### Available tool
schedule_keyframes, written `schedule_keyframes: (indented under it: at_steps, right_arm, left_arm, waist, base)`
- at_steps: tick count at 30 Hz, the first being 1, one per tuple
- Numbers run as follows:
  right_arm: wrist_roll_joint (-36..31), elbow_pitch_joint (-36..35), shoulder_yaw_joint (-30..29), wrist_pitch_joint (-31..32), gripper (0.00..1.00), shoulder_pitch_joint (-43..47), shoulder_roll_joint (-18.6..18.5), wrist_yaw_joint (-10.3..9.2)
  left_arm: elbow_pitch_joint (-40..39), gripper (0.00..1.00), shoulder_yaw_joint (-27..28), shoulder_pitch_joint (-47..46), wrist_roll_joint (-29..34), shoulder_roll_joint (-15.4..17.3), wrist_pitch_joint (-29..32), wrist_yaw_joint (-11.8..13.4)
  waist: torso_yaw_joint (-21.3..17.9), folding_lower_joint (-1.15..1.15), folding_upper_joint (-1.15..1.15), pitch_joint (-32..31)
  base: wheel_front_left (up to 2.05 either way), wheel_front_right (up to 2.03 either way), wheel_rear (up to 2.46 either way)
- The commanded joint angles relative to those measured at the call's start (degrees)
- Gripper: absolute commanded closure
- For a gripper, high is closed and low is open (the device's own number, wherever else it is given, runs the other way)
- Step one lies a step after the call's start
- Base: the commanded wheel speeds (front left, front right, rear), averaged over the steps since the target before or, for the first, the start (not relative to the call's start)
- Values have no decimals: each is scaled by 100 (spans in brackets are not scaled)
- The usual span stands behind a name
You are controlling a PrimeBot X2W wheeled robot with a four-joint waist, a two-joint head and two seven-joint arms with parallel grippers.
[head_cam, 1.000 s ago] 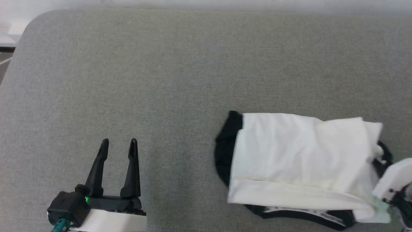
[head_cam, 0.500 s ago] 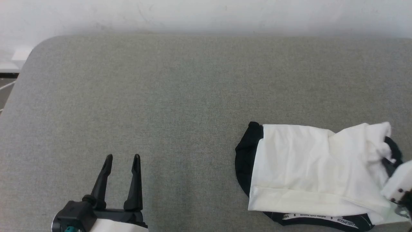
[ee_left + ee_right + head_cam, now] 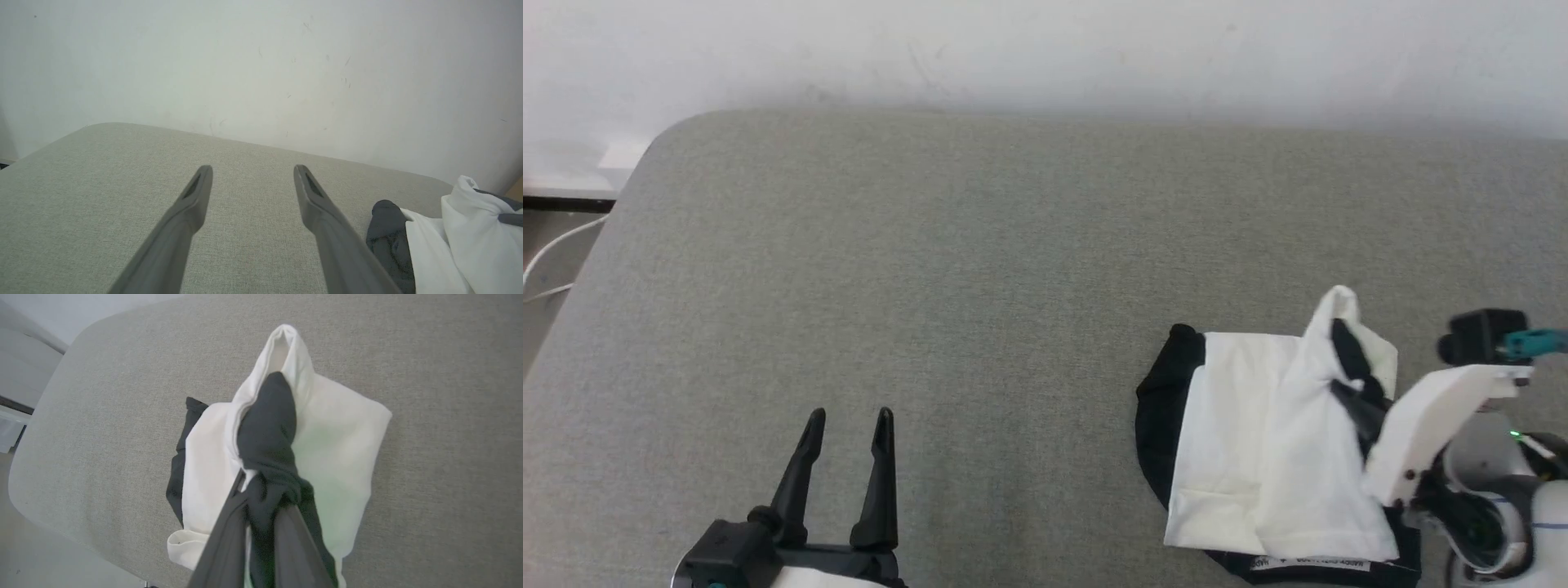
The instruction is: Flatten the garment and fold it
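We find the right pincer (image 3: 265, 494) clenched on black cloth of the garment (image 3: 1258, 441). That cloth is now drawn up into a peak, whereas a second ago it lay low on the tabletop (image 3: 980, 245). The remainder trails beneath the pincer. The left pincer (image 3: 849, 416) is released and well apart. We judge flattening barely begun.

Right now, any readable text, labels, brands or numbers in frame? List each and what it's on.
Band with dark lettering along the black neckline of the shirt, at the bottom edge of the head view: too small and blurred to read.
No other word, brand, number or sign can be made out in these views.
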Motion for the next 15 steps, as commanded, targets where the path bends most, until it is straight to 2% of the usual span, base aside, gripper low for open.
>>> schedule_keyframes:
  at_steps: [1,8,15]
  right_arm:
    - [54,31,127,6,100,-109,25,-4]
    - [60,594,830,-77,100,-622,26,-4]
    - [-531,1778,939,-51,100,-1141,26,-4]
  left_arm:
    - [4,0,-5,67,-28,-31,-27,-25]
    - [22,0,-42,4,-49,-52,-27,-23]
    - [32,0,-137,-154,-9,-64,-27,-37]
  waist:
    - [85,1,0,28]
    - [274,1,0,176]
    - [439,1,0,415]
  base:
    - [0,0,0]
    - [0,0,0]
    - [0,0,0]
